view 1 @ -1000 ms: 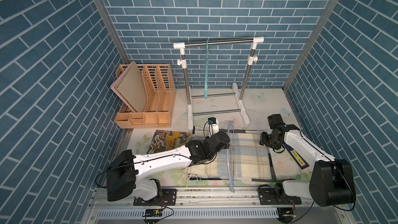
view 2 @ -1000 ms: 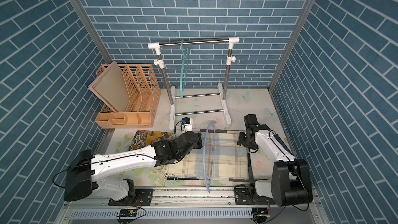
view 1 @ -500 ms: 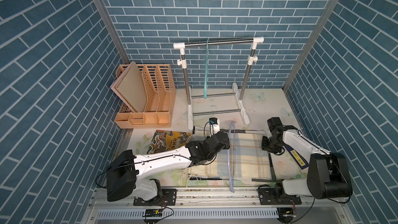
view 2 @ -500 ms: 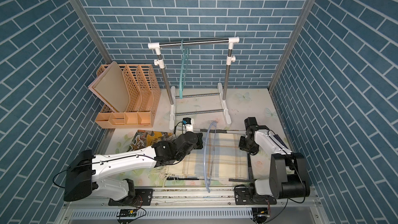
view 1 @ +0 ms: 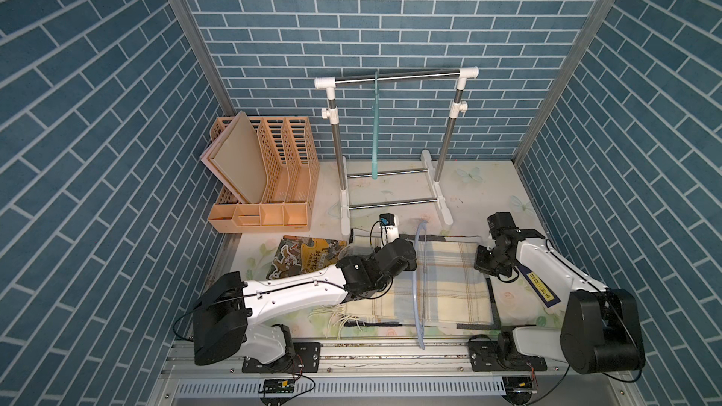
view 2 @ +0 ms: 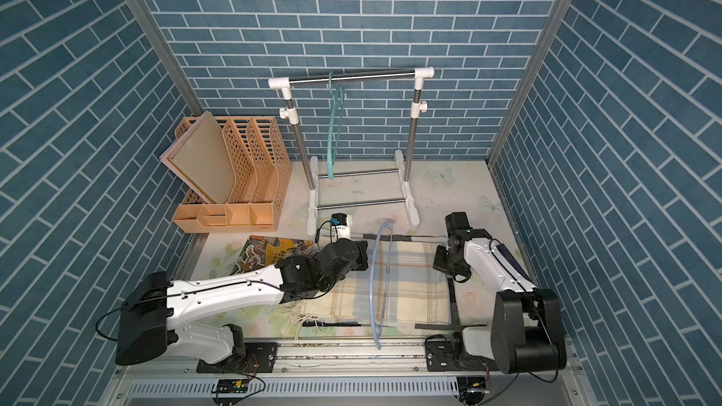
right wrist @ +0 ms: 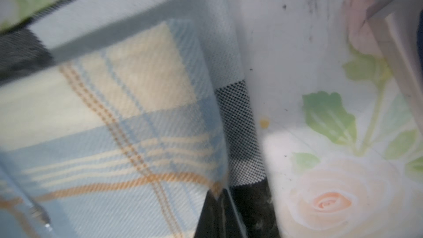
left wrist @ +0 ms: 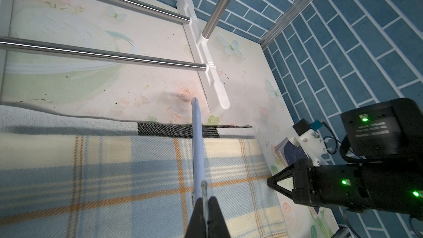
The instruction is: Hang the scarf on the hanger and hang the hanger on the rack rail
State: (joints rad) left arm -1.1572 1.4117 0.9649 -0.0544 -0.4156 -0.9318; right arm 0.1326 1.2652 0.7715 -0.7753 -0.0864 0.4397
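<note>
- Here, the left jaws are pinching the hanger [left wrist: 198, 145] tight.
- The right jaws are squeezing the scarf [view 1: 449, 283] edge.
- The booklet [view 1: 308, 257] is showing writing too small to read.

Blue brick-patterned walls [view 1: 390, 13] met at bare metal corner posts [view 1: 193, 33] under soft, even light. A pale tabletop [view 1: 482, 189] printed with roses and butterflies spread beneath both pairs of jaws. Well beyond the jaws a steel-and-white garment rack [view 1: 418, 74] stood near the back wall, an orange file organizer [view 1: 297, 150] beside it.
</note>
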